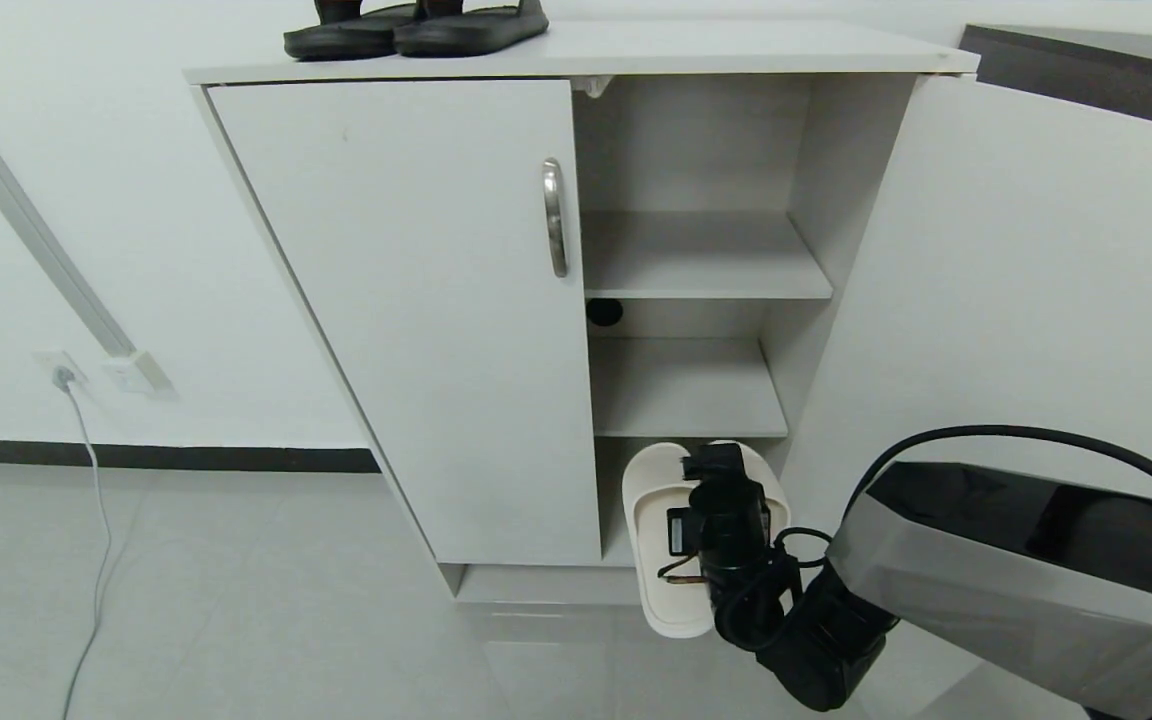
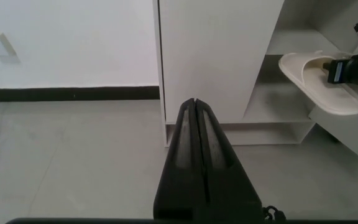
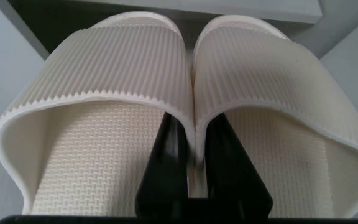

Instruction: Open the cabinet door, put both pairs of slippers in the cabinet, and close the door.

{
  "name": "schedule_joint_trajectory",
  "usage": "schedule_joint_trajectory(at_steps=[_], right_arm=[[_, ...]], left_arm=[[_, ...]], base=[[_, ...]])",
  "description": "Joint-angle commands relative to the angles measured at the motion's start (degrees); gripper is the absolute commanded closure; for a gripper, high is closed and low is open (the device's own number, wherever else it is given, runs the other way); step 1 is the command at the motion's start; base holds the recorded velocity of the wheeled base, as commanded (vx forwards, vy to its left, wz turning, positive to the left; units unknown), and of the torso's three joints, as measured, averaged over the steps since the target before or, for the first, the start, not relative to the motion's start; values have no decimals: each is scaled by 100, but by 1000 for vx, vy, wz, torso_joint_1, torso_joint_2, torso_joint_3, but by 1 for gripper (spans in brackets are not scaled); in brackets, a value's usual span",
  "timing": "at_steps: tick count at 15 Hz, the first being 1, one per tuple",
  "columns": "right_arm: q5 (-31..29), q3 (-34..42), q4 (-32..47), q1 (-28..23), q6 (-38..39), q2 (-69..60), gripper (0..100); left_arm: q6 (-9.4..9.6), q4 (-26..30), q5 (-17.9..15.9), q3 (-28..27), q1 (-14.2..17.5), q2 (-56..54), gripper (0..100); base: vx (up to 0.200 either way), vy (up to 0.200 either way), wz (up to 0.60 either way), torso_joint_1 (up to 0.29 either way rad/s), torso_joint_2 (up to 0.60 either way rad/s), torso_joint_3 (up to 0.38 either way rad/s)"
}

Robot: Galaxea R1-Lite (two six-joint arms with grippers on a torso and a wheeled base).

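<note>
R arm's fingers [image 3: 182, 168] are pinching the white slippers [image 1: 658, 520]. They've got the two inner side walls squeezed together, so the pair hangs side by side as one bundle. L arm's fingers [image 2: 199, 130] are pressed together w/ nothing in them, low over the floor [image 2: 73, 162] and off to the closed-door side.

What the next move hangs on, I'd say, is the pair's long axis. It runs front-to-back, toes pointing into the cabinet [image 1: 736, 55] and heels back toward the robot. Toes are right at the mouth of the btm compartment [image 1: 618, 545], under the lower shelf [image 1: 686, 390], while the heels stick out past the cabinet front. So the gap is dead ahead of the toes. A straight push along that axis should slide them in, no twist needed, provided the straps pass under the shelf edge. Can't tell how much room there is above them.

Right-hand door [image 1: 1016, 280] is swung wide open, beside the R arm; left door [image 1: 406, 300] is shut.

Black slippers [image 1: 416, 30] sit on the cabinet top, over the left door, well apart from both arms. L arm is on their side and free, so prob. the nearer one for that pair.
</note>
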Motion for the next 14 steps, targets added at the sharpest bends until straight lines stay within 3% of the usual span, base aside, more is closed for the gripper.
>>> schedule_joint_trajectory(at_steps=[1, 5, 14], right_arm=[[-43, -47, -277, 5, -71, 115, 100], [-95, -83, -1481, -101, -748, 344, 100], [-95, -83, -1499, -110, -756, 370, 100]], left_arm=[[2, -1, 1, 0, -1, 7, 100], [-7, -1, 1, 0, -1, 7, 100], [2, -1, 1, 0, -1, 7, 100]], base=[[0, 0, 0, 12, 2, -85], [0, 0, 0, 0, 0, 0], [0, 0, 0, 0, 0, 0]])
